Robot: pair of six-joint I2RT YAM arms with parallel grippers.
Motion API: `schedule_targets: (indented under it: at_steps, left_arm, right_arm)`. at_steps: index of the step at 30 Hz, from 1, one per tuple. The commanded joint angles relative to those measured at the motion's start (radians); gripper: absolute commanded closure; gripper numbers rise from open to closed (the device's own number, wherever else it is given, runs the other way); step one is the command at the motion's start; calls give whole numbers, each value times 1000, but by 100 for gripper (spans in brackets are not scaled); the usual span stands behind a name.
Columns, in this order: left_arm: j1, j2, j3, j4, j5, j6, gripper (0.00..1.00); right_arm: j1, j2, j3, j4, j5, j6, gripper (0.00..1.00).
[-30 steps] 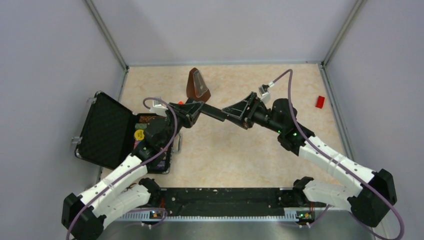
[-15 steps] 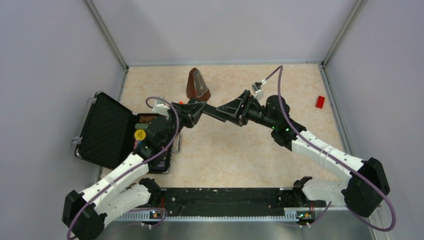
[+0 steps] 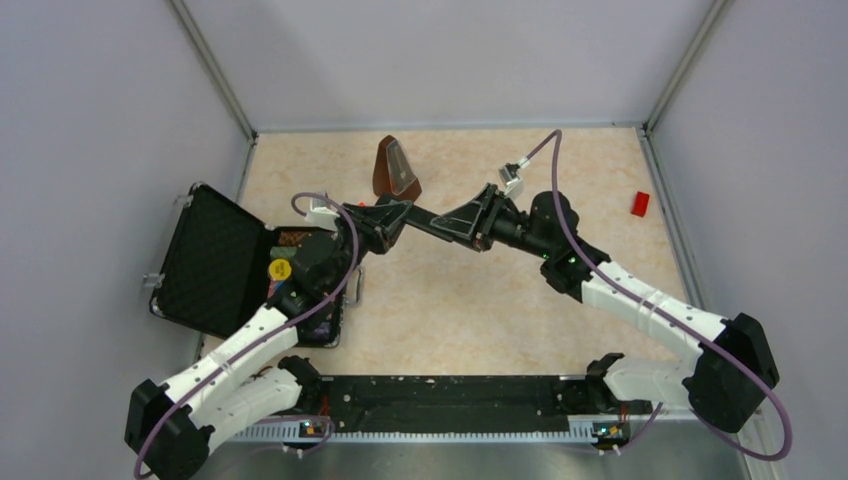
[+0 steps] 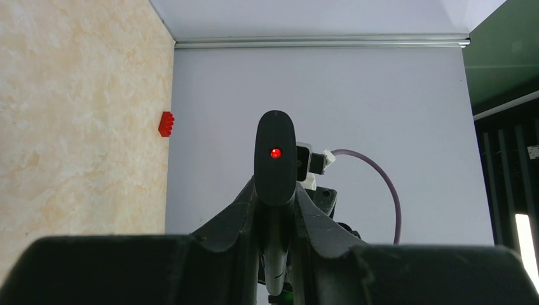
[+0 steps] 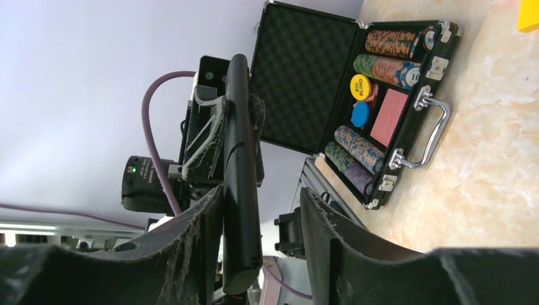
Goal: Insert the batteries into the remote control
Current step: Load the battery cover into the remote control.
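The remote control (image 3: 428,222) hung in the air over the middle of the bench (image 3: 480,310), a slim black bar lying roughly left to right between the two arms. The left tool (image 3: 398,215) was clamped narrowly on its left part. From the left wrist, the bar (image 4: 275,165) stood out past the left tool (image 4: 275,197) with a red dot glowing on its end face. The right tool (image 3: 455,222) straddled the other end with its jaws apart. In the right wrist view, the remote control (image 5: 240,178) lay against one finger of the right tool (image 5: 260,194) and a clear gap stood before the other.

Just beyond the bar, toward the far wall, stood a brown pyramid metronome (image 3: 396,168). At the left side, an open black case (image 3: 215,262) lay with its foam-lined lid (image 5: 299,82) thrown back. Rows of poker chips (image 5: 391,43) filled it, along with a yellow disc (image 5: 360,87) and a red card deck (image 5: 388,117). A small red block (image 3: 640,203) sat near the right wall, well apart from everything else. A yellow block (image 5: 529,16) showed only at the corner of the right wrist view.

The bench top was pale beige with a marbled pattern. Plain lilac-grey walls (image 3: 440,60) closed it in on three sides, joined by metal corner rails (image 3: 215,70). A black strip (image 3: 450,392) ran along the near edge between the arm bases.
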Motion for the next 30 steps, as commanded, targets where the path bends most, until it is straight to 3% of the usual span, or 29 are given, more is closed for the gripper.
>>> schedule_targets:
  at_steps: [1, 7, 30]
  left_arm:
    - [-1, -17, 45, 90, -13, -14, 100]
    - [-1, -23, 51, 102, -18, -6, 100]
    - [-2, 39, 75, 242, 134, -89, 100]
  right_arm:
    - [11, -34, -27, 24, 5, -27, 54]
    - [10, -56, -48, 9, 21, -20, 57]
    - [64, 111, 4, 160, 90, 9, 61]
